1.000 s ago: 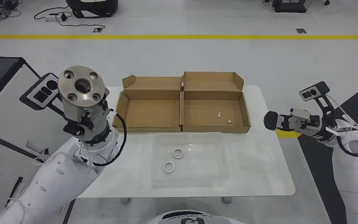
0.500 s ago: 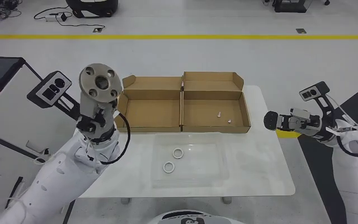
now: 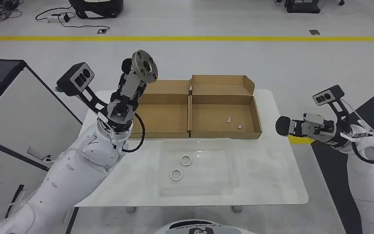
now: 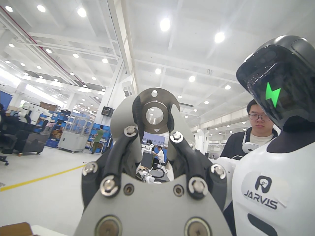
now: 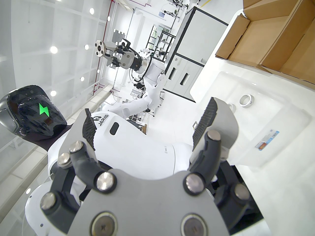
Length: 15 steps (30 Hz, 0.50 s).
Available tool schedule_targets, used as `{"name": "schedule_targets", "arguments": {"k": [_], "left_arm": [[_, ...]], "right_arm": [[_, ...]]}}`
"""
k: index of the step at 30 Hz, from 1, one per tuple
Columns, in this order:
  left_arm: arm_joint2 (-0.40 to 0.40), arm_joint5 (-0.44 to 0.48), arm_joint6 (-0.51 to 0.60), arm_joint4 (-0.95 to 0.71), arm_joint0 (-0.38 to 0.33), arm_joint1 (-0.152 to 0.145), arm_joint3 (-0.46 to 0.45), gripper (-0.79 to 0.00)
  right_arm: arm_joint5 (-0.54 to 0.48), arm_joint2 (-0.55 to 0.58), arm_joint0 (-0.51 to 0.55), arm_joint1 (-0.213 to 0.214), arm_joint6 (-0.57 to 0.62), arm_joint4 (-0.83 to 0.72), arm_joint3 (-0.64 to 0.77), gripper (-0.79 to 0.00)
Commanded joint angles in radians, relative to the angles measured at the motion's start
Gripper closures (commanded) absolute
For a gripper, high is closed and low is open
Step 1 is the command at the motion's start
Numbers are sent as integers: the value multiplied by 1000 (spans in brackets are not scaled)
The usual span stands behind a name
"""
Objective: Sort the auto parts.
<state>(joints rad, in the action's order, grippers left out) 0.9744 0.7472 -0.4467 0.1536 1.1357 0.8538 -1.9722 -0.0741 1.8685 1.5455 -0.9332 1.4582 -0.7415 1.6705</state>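
Left gripper [image 3: 136,75]: we see jaws clamped on the flange [image 3: 144,63], held aloft.
Right gripper [image 3: 284,126]: we see jaws apart, empty.

It was a large robotics workshop hall. A high white ceiling carried rows of round lights [image 4: 165,24], blue storage racks [image 4: 53,130] stood beside a glazed machine cabinet [image 4: 73,133], and a yellow floor line [image 3: 187,38] ran at twelve o'clock beyond the table [image 3: 274,175].

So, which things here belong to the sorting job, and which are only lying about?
Job: metal flange in the left tool; two rings in the clear tray; two small parts in the right cardboard box; left cardboard box.
Lying about: floor cables; small dark object on the floor.
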Motion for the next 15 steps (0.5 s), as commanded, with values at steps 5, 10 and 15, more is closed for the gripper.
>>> {"name": "schedule_targets", "arguments": {"k": [5,10,15], "left_arm": [[-8,-53,68,16,-104,33,82,0],[-15,-110,145,111,-178,55,174,0],[-15,-113,184,178,-196,70,241,0]], "right_arm": [[0,0,0,0,0,0,0,-785],[0,0,0,0,0,0,0,-785],[0,0,0,0,0,0,0,-785]]}}
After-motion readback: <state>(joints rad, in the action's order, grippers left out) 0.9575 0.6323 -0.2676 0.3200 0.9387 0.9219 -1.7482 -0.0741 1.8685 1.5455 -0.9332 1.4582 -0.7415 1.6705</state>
